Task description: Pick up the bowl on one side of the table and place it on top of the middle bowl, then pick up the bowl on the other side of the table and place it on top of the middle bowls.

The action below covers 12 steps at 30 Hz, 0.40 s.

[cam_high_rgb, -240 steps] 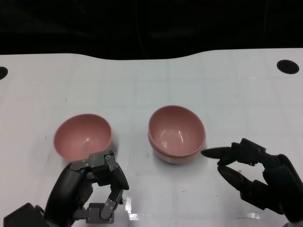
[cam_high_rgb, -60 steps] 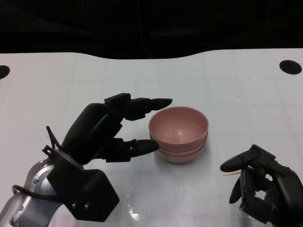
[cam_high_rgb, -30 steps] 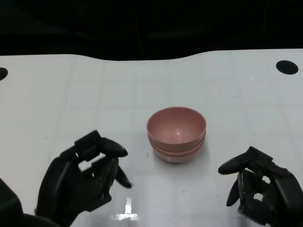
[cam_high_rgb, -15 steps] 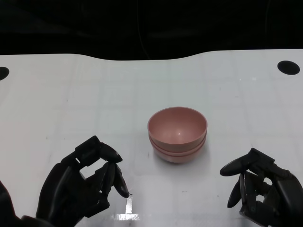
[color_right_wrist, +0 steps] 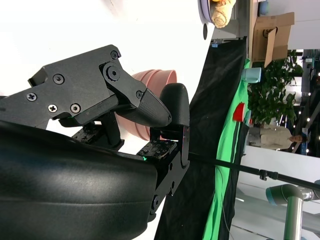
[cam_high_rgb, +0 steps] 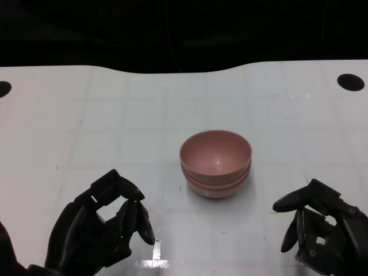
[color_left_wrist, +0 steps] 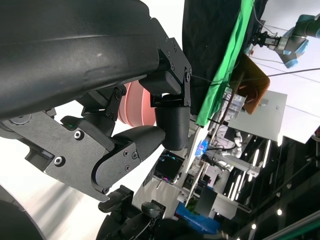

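The fingers (cam_high_rgb: 131, 198) of the left hand (cam_high_rgb: 98, 230) are curling inward over the palm with nothing between them; their tips are hanging well above the white surface (cam_high_rgb: 115, 126) at the lower left of the head view. In the left wrist view, those same fingers (color_left_wrist: 170, 125) are bending in close to one another, gripping nothing, with a sliver of pink bowl showing beyond them.

The fingers (cam_high_rgb: 293, 201) of the right hand (cam_high_rgb: 322, 233) are also curling in, one pointing toward the middle and the rest drooping down, and they are holding nothing. In the right wrist view, the right hand's fingers (color_right_wrist: 150, 112) are lying close together and empty, with the pink bowls partly showing behind them.

Between the two hands and a little farther out on the surface, the stack of pink bowls (cam_high_rgb: 215, 164) is sitting upright. The top bowl (cam_high_rgb: 215, 152) is nesting inside the ones under it, whose rims are showing as bands just below its own rim. Both hands are staying well apart from the stack, one to each side, neither touching it.

Farther out, a dark round hole (cam_high_rgb: 351, 81) is showing near the far right corner of the surface, and beyond the far edge a black backdrop (cam_high_rgb: 184, 29) is filling the top of the head view.
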{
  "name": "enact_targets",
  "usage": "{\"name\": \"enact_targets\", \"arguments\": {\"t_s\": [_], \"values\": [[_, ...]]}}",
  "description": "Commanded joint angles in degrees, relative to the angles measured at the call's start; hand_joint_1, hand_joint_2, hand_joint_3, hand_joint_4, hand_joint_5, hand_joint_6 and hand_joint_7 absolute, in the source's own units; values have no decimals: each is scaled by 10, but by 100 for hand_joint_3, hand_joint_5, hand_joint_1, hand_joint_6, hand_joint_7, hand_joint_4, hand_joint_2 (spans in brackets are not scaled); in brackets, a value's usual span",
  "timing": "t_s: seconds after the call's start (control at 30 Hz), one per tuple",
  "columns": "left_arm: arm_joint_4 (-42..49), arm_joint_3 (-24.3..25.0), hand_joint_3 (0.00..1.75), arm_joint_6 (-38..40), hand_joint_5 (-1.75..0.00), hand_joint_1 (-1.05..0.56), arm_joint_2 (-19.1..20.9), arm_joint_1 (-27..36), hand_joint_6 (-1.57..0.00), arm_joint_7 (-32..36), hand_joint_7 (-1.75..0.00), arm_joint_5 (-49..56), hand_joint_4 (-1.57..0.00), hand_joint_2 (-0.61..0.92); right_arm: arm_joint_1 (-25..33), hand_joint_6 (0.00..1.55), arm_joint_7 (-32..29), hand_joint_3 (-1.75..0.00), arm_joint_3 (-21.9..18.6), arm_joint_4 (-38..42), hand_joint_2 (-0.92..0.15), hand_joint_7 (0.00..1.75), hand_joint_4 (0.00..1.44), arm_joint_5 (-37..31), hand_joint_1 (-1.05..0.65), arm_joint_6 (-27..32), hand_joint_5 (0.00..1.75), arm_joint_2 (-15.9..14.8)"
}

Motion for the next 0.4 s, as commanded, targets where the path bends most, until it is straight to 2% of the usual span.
{"name": "enact_targets", "arguments": {"t_s": [0.03,0.4], "values": [[4,9,117,1,-175,-27,3,-2,-71,-7,-157,3,-80,49,1,73,2,-123,-6,-1,-45,135,79,6,-12,-2,166,-4],[12,10,115,-8,-173,-26,3,-8,-71,-8,-155,14,-80,47,-1,74,7,-123,-9,-1,-45,133,79,4,-13,-2,165,-7]]}}
